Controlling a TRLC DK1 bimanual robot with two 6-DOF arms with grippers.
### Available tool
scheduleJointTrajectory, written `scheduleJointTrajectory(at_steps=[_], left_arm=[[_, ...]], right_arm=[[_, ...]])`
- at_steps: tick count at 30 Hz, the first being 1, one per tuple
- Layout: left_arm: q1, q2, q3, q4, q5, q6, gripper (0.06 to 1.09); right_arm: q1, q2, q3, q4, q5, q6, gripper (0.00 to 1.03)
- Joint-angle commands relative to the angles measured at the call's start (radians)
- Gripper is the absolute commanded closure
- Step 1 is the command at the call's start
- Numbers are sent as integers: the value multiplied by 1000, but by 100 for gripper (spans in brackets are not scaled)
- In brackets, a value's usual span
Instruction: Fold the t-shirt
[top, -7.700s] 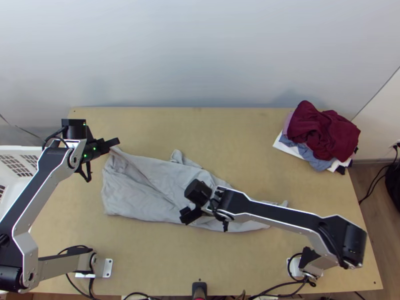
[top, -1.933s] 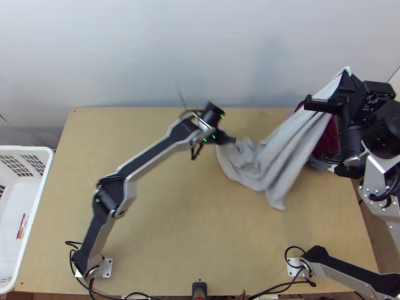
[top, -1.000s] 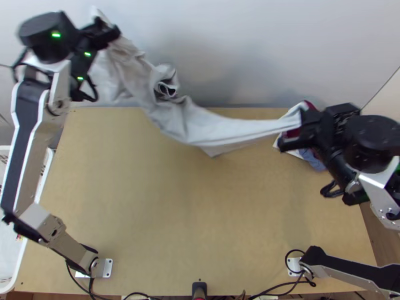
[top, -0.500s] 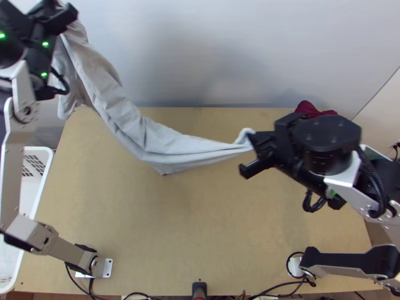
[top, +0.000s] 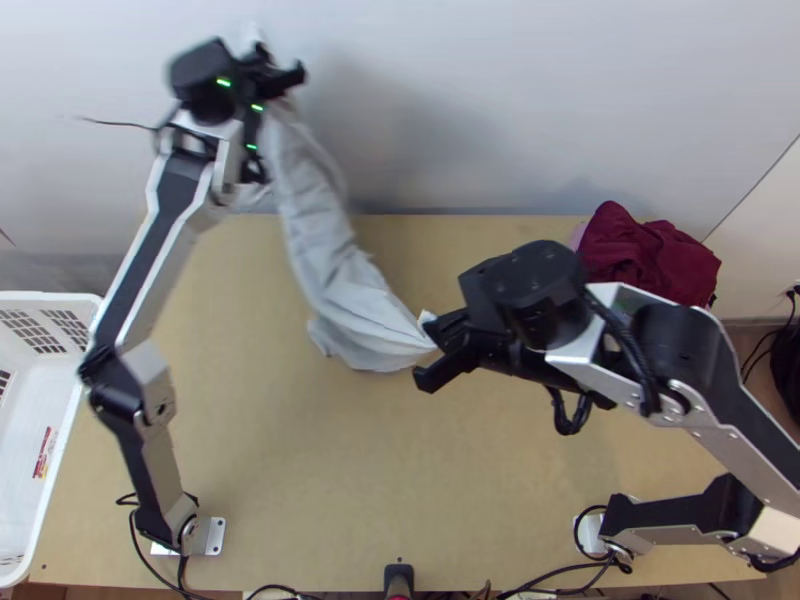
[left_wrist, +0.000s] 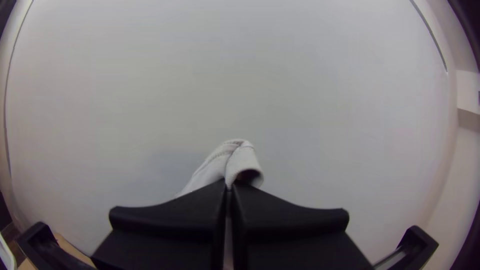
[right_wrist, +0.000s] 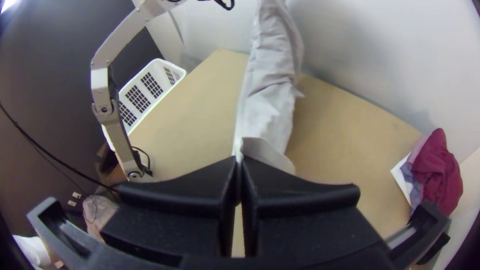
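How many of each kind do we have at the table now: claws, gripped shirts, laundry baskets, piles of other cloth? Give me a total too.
Claws: 2 (left claw, right claw)
Gripped shirts: 1 (light grey shirt, held by both)
Laundry baskets: 1 (white basket)
Piles of other cloth: 1 (cloth pile, maroon on top)
Total: 5

White basket (top: 38, 400) by the table's (top: 300, 480) left edge, maroon cloth (top: 645, 255) far right.

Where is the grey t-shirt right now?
In the top view, the t-shirt is mostly left of centre, strung between the left tool, seen against the far wall, and the right tool, nearer the table's middle.
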Motion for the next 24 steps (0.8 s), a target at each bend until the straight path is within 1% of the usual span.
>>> scheduleJointTrajectory(at_steps=[1, 2, 3, 5, 7, 8, 9, 10, 12, 16, 19, 21, 22, 24], left_arm=[[-96, 130, 1, 66, 7, -6, 105], [-105, 134, -6, 63, 7, -18, 104], [-113, 136, -22, 55, 7, -50, 96], [-127, 142, -28, 20, 10, -76, 71], [-134, 151, -29, -38, 52, -102, 38], [-134, 157, -29, -75, 87, -122, 22], [-136, 163, -29, -118, 115, -144, 14], [-137, 166, -31, -150, 131, -158, 10], [-137, 156, -42, -228, 136, -236, 10], [-119, 113, -51, -334, 211, -265, 10], [-93, 70, -52, -455, 294, -271, 11], [-73, 39, -54, -577, 355, -271, 11], [-67, 18, -69, -630, 365, -265, 11], [-62, -47, -155, -686, 372, -208, 11]], right_arm=[[-13, 36, -27, -4, -76, 34, 100], [-21, 41, -33, -4, -79, 32, 100], [-33, 47, -39, -4, -85, 32, 100], [-54, 55, -43, -4, -97, 27, 100], [-77, 65, -43, -4, -108, 26, 100], [-90, 70, -42, -2, -114, 26, 100], [-105, 70, -42, 2, -122, 26, 100], [-119, 71, -40, 7, -133, 26, 100], [-154, 71, -42, 10, -153, 37, 100], [-197, 74, -46, 11, -165, 46, 100], [-225, 78, -46, 11, -165, 50, 100], [-235, 81, -54, 11, -165, 49, 100], [-238, 81, -57, 11, -165, 49, 100], [-243, 76, -59, 11, -163, 49, 100]])
